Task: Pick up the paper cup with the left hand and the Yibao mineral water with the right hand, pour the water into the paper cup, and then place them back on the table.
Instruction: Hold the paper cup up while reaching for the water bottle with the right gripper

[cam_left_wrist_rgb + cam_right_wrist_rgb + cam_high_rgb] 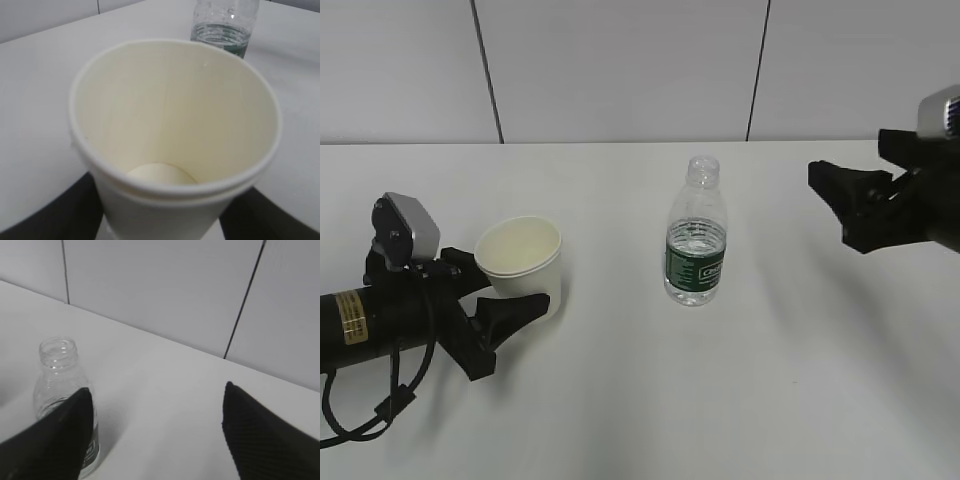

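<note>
The paper cup [520, 255] is cream-white and empty, and leans slightly. My left gripper [505, 290] is shut on it, one black finger on each side of its lower wall. The cup fills the left wrist view [175, 115], where the left gripper [160, 220] shows at both bottom corners. The Yibao mineral water [697, 240] stands upright and uncapped at mid-table, partly filled. It also shows in the left wrist view [225, 25] and the right wrist view [60, 390]. My right gripper [848, 155] is open and empty, above the table to the bottle's right [157, 390].
The white table [770, 380] carries only the cup and the bottle. A grey panelled wall [620, 70] runs along its far edge. About a cup's width of bare tabletop lies between cup and bottle.
</note>
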Controlling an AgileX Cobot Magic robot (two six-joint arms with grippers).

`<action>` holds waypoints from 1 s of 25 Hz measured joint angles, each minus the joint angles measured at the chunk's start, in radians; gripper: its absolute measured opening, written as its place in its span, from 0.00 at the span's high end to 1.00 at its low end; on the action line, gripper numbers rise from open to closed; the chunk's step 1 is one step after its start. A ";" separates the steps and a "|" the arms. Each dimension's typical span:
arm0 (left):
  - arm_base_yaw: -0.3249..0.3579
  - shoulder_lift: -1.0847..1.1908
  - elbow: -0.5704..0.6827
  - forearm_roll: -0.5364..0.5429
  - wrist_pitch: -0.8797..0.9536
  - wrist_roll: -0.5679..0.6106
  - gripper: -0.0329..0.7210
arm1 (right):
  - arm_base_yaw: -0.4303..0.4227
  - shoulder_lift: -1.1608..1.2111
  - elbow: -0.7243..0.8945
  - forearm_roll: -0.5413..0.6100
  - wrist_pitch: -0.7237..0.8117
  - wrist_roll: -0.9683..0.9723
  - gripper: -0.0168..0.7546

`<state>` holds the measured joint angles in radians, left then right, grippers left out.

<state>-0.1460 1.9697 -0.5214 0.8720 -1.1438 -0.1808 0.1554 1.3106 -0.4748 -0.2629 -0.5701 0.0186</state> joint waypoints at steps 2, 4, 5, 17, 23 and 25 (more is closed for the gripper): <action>0.000 0.000 0.000 0.000 0.000 0.000 0.34 | 0.000 0.054 0.000 -0.021 -0.054 0.013 0.21; 0.000 0.000 0.000 -0.001 0.000 0.000 0.34 | 0.000 0.100 0.000 -0.028 -0.103 0.029 0.21; 0.000 0.000 0.000 -0.003 0.000 0.000 0.34 | 0.000 0.126 0.000 -0.031 -0.127 0.042 0.21; 0.000 0.000 0.000 -0.014 0.000 0.000 0.34 | 0.000 0.416 -0.004 -0.095 -0.400 0.076 0.21; 0.000 0.000 0.000 -0.003 0.000 0.000 0.34 | 0.000 0.543 -0.004 -0.242 -0.439 0.071 0.21; 0.000 0.000 0.000 0.016 0.000 0.000 0.34 | 0.000 0.584 -0.005 -0.249 -0.480 0.061 0.21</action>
<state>-0.1460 1.9697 -0.5214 0.8878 -1.1438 -0.1808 0.1559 1.8947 -0.4798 -0.5118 -1.0501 0.0798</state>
